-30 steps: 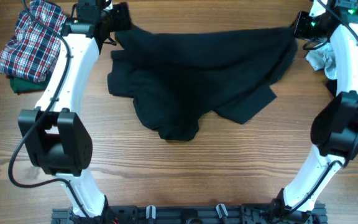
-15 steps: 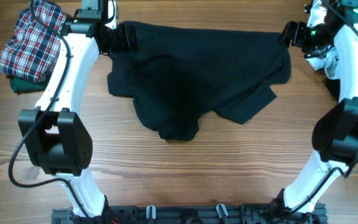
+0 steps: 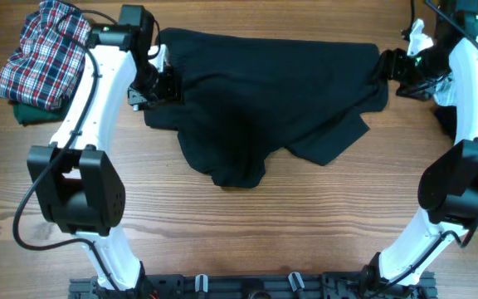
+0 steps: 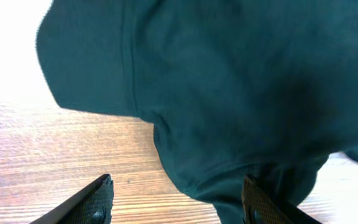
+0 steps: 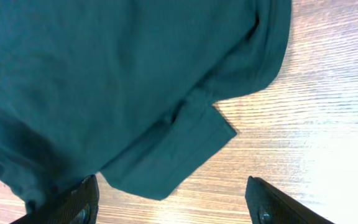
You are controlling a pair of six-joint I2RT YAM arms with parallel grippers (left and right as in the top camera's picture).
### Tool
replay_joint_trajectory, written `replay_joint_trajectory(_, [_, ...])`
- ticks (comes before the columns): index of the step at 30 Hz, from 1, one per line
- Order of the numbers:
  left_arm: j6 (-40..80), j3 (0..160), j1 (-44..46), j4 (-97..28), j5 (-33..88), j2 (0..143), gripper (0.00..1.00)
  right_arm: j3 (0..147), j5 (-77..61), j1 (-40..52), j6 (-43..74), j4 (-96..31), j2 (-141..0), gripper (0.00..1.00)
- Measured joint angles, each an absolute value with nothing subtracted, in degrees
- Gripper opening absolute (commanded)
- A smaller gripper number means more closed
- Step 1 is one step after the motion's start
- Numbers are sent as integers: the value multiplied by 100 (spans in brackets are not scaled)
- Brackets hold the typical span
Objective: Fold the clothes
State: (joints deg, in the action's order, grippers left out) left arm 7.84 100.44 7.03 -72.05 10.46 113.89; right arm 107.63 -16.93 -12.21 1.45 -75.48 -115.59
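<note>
Nearest the robot is the wood table (image 3: 247, 241). In the middle lies the black shirt (image 3: 264, 100) — spread out, near edge bunched up, no fold made yet. At its left and right sides the left gripper (image 3: 160, 83) & right gripper (image 3: 388, 71) have fingers wide apart, holding nothing. Far left, a plaid shirt (image 3: 40, 50) sits stacked on a green one (image 3: 25, 115) — prob. both folded already. The black one's barely begun.

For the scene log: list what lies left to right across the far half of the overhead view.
plaid garment → left fingers → black T-shirt → right fingers
</note>
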Motion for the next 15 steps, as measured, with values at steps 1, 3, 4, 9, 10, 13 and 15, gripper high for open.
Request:
replay_joint_trajectory(1, [786,9942,751,-7183,1028,11382,64,10652,-1695,-1221,145,-7446,-11559,74])
replay_joint_trajectory(3, [816,9701,847,-7091,976,11369,62,10473,-1695,-1221,148,-7317,-11559,74])
replay_joint_trajectory(4, [836,9596,886,-7037,943,11369,59,10359,-1715,-1221,148,-7227,-11559,73])
replay_joint_trajectory(9, [1105,8969,1133,-6716,770,11369,46,10025,-1802,-1221,148,-7030,-11559,73])
replay_joint_trajectory(10, [1188,8875,1170,-6676,725,11369,45,9994,-1802,-1221,145,-7004,-11559,73])
replay_joint_trajectory(13, [1356,8656,1214,-6541,593,11369,45,9979,-1804,-1221,145,-6917,-11559,74])
replay_joint_trajectory(15, [1520,8471,1219,-6351,517,11369,45,9977,-1835,-1221,145,-6862,-11559,74])
